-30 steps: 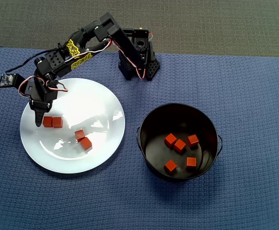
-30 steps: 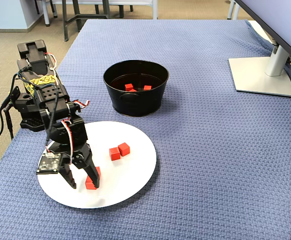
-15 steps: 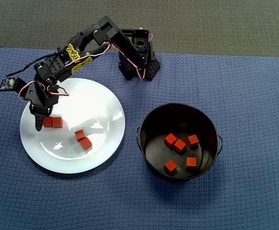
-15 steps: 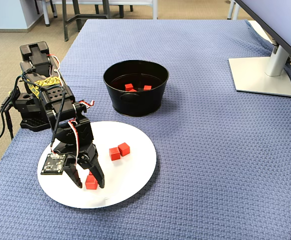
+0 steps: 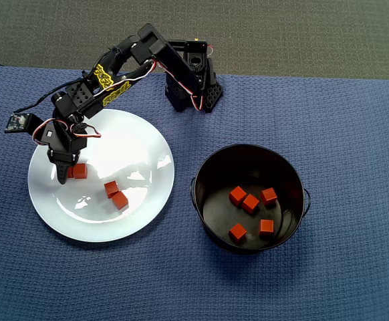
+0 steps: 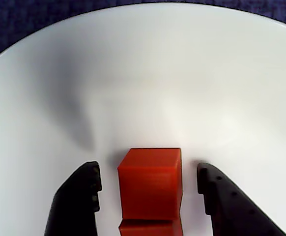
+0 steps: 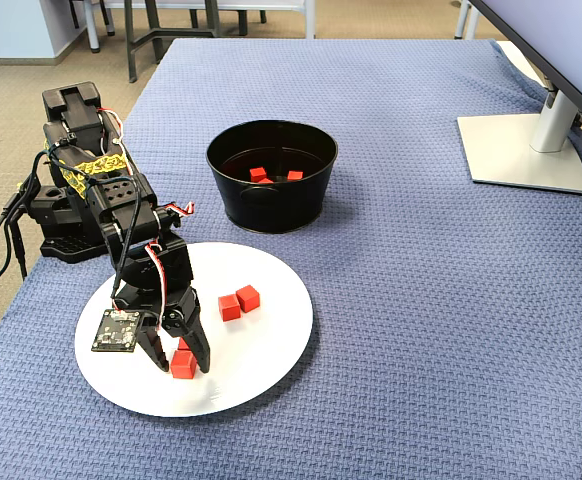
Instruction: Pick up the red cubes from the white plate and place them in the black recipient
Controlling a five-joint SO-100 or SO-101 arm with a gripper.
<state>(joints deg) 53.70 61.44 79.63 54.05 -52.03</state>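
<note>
- gripper (image 6: 148,184) jaws spread, straddling a red cube (image 6: 150,182), not touching it
- cube's around 9 o'clock on the white plate (image 5: 141,194)

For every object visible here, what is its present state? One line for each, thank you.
gripper: open, fingers on both sides of a cube, not touching it.
red cubes: some on the plate, five in the pot.
white plate: flat on the cloth.
black recipient: upright, open.
</note>
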